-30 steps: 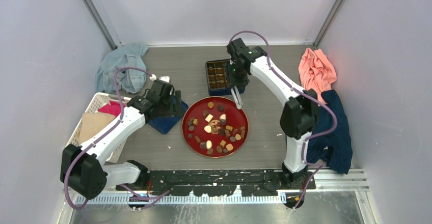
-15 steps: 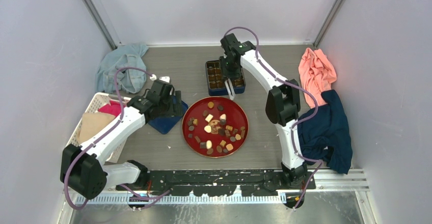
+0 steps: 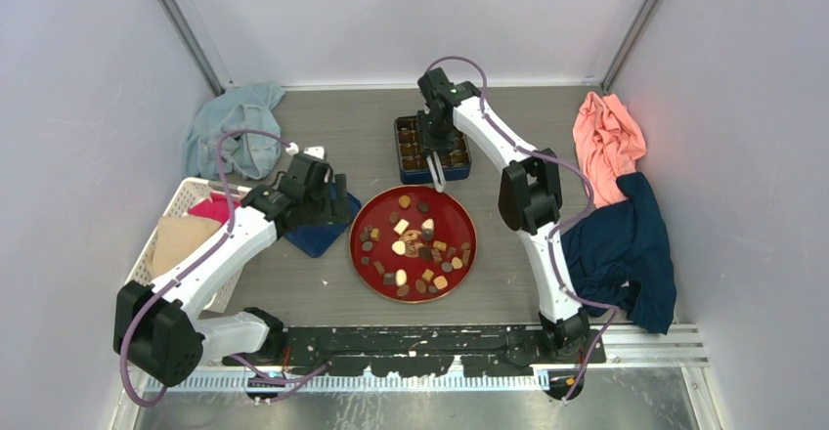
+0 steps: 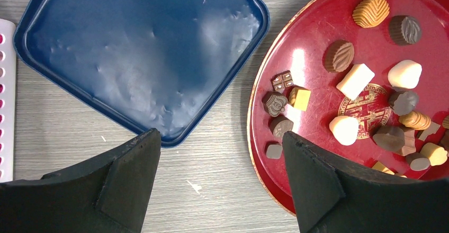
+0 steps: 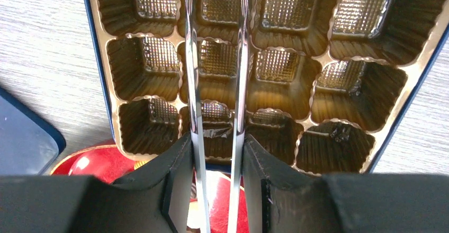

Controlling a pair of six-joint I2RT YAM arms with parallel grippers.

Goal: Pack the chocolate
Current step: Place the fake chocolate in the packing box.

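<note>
My left fingers (image 3: pixel 334 207) gape wide beside the red plate (image 4: pixel 317 21) of chocolate (image 4: pixel 356 80), while my right fingers (image 3: pixel 437 178) hang slightly parted over the tray (image 5: pixel 143 69) near the worktop's far edge, and I cannot tell whether they grip anything.

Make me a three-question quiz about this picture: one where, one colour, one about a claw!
1. Where do the chocolates lie?
A) in the gold box
B) on the red plate
C) in the white basket
2. What colour is the lid beside the plate?
A) green
B) yellow
C) blue
3. How is the left claw?
A) open, holding nothing
B) shut on a chocolate
C) shut on the lid
Answers: 1 B, the pieces in view sit on the plate. 2 C, the lid looks dark blue. 3 A, it gapes wide with nothing inside.
</note>
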